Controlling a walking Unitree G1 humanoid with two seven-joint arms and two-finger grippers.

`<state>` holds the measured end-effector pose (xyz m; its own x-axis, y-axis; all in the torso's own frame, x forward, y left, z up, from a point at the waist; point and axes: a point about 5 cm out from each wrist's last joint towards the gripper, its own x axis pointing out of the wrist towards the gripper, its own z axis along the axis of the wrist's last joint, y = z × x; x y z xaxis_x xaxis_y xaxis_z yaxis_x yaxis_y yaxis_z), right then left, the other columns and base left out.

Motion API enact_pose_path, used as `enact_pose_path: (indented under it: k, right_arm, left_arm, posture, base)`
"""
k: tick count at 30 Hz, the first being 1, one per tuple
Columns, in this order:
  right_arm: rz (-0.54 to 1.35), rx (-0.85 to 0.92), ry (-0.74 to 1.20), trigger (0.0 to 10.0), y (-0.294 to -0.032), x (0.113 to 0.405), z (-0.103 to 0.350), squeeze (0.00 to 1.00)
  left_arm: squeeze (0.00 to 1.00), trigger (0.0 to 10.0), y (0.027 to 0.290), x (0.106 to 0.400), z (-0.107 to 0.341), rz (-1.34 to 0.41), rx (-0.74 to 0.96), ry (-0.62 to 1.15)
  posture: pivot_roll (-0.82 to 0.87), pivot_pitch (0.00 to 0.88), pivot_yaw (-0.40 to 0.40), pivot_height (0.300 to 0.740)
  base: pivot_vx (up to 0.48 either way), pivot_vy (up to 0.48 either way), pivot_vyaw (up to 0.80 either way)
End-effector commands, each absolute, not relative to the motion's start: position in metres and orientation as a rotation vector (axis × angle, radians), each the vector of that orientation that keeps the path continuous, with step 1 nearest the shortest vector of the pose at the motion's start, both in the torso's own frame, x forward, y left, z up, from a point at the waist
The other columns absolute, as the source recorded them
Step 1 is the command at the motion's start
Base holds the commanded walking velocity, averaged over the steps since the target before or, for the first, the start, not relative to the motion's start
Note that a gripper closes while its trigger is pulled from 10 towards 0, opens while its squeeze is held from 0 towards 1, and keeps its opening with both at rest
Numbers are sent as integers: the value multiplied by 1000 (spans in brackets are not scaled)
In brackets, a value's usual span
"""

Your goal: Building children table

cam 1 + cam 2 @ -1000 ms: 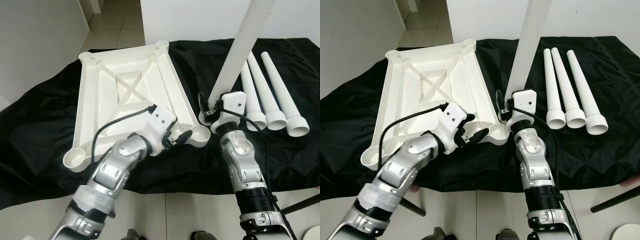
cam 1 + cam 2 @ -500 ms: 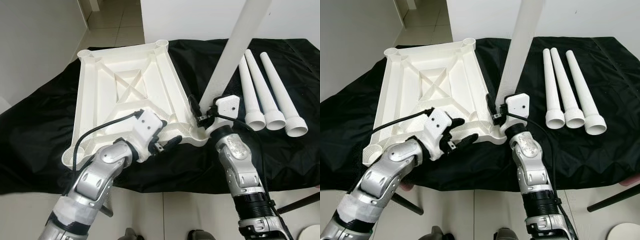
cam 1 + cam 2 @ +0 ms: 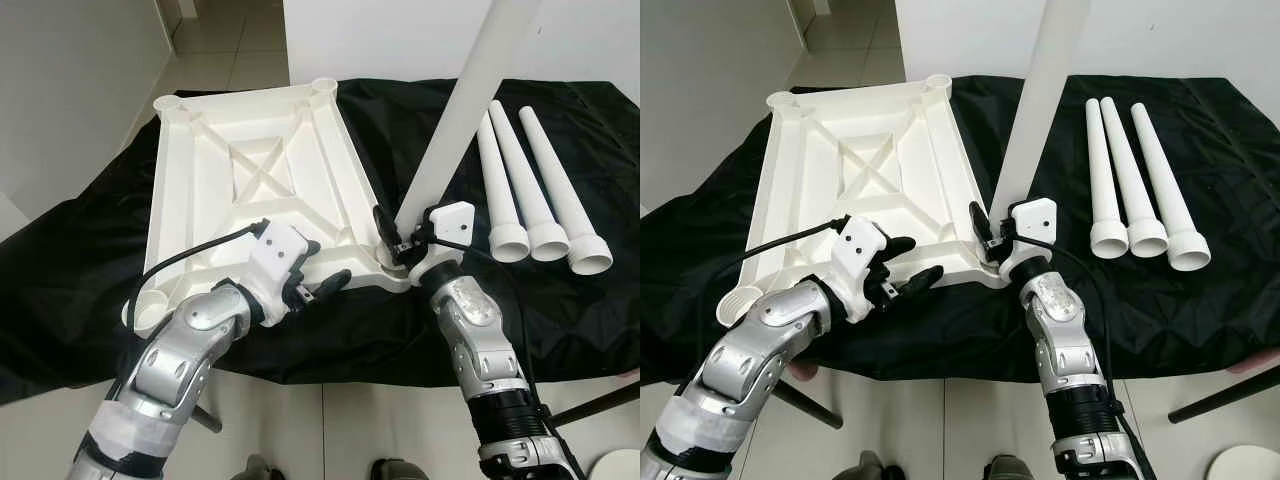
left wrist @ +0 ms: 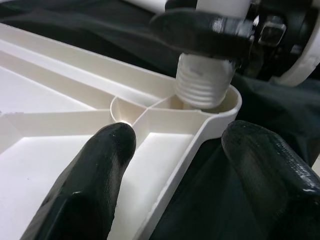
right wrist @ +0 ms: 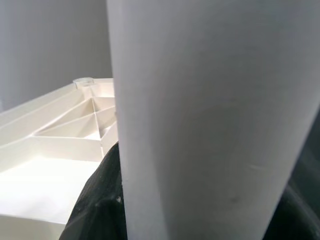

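Left eye view: a white ribbed plastic tabletop [image 3: 250, 190] lies upside down on a counter draped in black cloth [image 3: 70, 250]. The right gripper [image 3: 392, 238] holds a long white tapered plastic table leg [image 3: 465, 110] nearly upright, leaning a little, its lower end at the tabletop's near right corner socket [image 3: 385, 270].

Right eye view: the left gripper [image 3: 902, 265] sits at the tabletop's near edge, fingers spread, one over the rim and one outside it. Three spare white table legs [image 3: 1135, 180] lie side by side on the cloth, well apart to the right.

Left wrist view: the two black left fingers [image 4: 100, 170] straddle the rim without squeezing it. The leg's ribbed threaded end [image 4: 205, 85] rests in the mouth of the round socket, and the threads are exposed above the socket rim.

Right wrist view: the leg runs right across the foreground, with a black finger [image 5: 100, 200] pressed against it; the right fingers pinch the leg.

Risk: I judge the leg not yet seated. Because it leans, turning it could cross the threads or jam it. With the left fingers loose, the tabletop could slide on the cloth and let the end pop out.
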<state>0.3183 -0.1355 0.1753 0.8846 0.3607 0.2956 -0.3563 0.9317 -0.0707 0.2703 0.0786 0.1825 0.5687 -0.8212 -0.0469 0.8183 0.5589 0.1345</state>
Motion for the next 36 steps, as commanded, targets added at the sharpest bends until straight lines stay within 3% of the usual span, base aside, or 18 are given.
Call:
enact_pose_path:
  k: [1,16,24,36]
  right_arm:
    - [401,-12,-216,10000,-135,319,154,0]
    - [540,-221,-154,10000,-143,311,135,0]
    - [533,-218,-132,10000,-153,309,125,0]
    - [647,-226,-137,10000,-147,303,119,0]
  left_arm:
    - [0,10000,78,263,181,-1056,141,-4]
    - [0,10000,79,260,184,-1041,141,-10]
    - [0,10000,77,260,184,-1041,131,-10]
    - [0,10000,76,261,185,-1045,144,-10]
  posture:
    - [-78,109,55,740]
    - [-78,118,43,740]
    - [-89,123,49,740]
    - [-86,125,54,740]
  base:
    - [0,0,0]
    - [0,0,0]
    - [0,0,0]
    - [0,0,0]
